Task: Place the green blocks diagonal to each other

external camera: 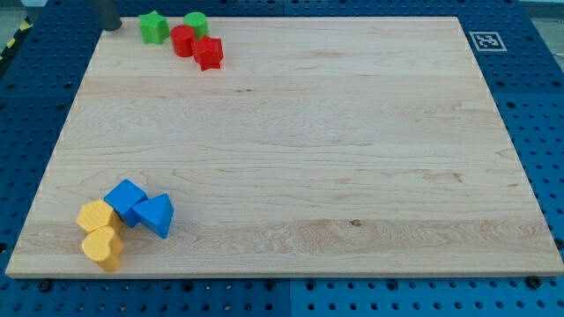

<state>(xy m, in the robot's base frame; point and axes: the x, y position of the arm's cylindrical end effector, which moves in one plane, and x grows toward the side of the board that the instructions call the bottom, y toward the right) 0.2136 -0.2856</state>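
A green star block [152,26] sits near the board's top left edge. A green cylinder [196,23] sits to its right, with a red cylinder [182,40] between and just below them, touching the green cylinder. A red star block [209,52] touches the red cylinder at its lower right. My tip [111,25] is at the view's top left, left of the green star with a small gap between them.
A blue cube [126,201], a blue triangular block [156,215], a yellow hexagonal block [95,216] and a yellow heart block [103,247] cluster at the bottom left. The wooden board [308,150] lies on a blue pegboard; a marker tag [486,40] is at its top right.
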